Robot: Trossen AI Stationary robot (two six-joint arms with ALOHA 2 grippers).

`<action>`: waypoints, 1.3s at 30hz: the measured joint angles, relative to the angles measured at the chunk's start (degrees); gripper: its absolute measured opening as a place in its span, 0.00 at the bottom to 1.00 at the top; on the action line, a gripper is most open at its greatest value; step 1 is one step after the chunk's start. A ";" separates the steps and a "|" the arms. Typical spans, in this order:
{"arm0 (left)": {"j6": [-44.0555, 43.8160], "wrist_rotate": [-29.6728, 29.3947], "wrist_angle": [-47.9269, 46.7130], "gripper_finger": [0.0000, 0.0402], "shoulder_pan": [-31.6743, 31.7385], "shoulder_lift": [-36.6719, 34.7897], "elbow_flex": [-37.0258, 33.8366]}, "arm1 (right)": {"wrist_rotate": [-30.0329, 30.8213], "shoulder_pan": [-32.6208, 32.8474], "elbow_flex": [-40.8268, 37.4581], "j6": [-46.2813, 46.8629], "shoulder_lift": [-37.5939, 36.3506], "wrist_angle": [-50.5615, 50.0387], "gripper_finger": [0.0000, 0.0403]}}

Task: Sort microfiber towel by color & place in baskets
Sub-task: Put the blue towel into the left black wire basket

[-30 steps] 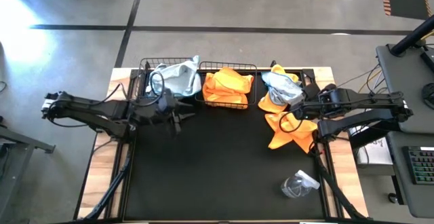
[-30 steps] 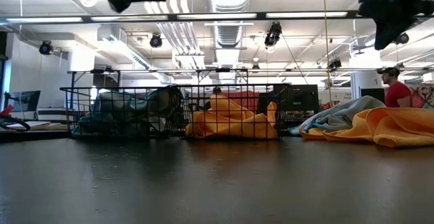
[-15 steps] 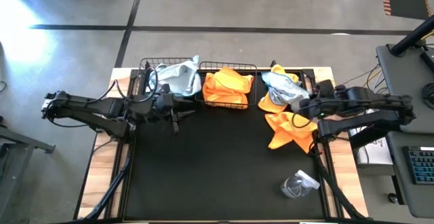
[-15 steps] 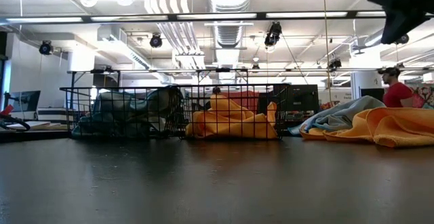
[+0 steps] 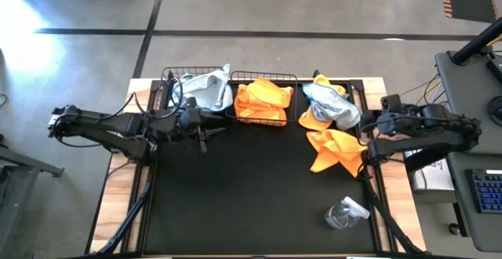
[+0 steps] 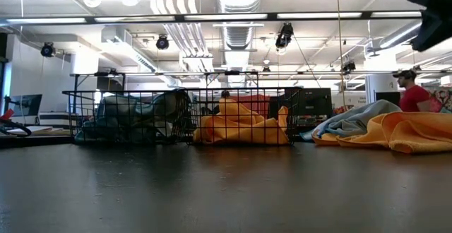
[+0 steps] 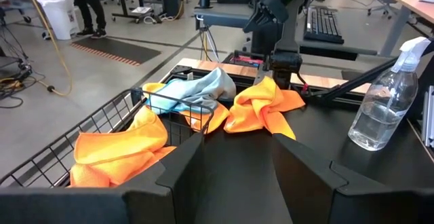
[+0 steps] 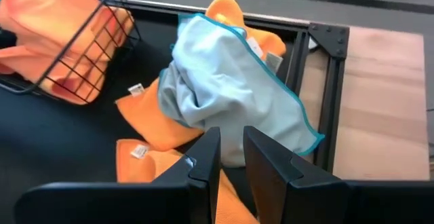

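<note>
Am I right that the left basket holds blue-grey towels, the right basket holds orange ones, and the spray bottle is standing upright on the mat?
Yes. The clear spray bottle stands upright on the black mat, as the left wrist view shows. The rest holds: the left basket holds blue-grey towels, and the right basket holds orange towels.

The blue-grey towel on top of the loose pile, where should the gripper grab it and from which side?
Pinch the raised bunched fold at the middle of the blue-grey towel, coming straight down from above. It lies uppermost over the orange towels, so a shallow pinch should lift it alone.
</note>
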 joint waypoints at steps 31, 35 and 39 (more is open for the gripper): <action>0.20 0.13 -0.01 0.39 -0.02 0.00 0.00 | 0.98 0.00 -7.56 -5.18 -7.15 13.86 0.38; 0.20 0.13 -0.03 0.39 0.02 0.00 0.00 | -1.38 0.00 -7.62 -12.37 -6.96 14.19 0.45; 0.20 0.14 -0.03 0.39 0.02 0.00 0.00 | -6.41 0.00 -7.62 -19.53 -6.39 14.28 0.49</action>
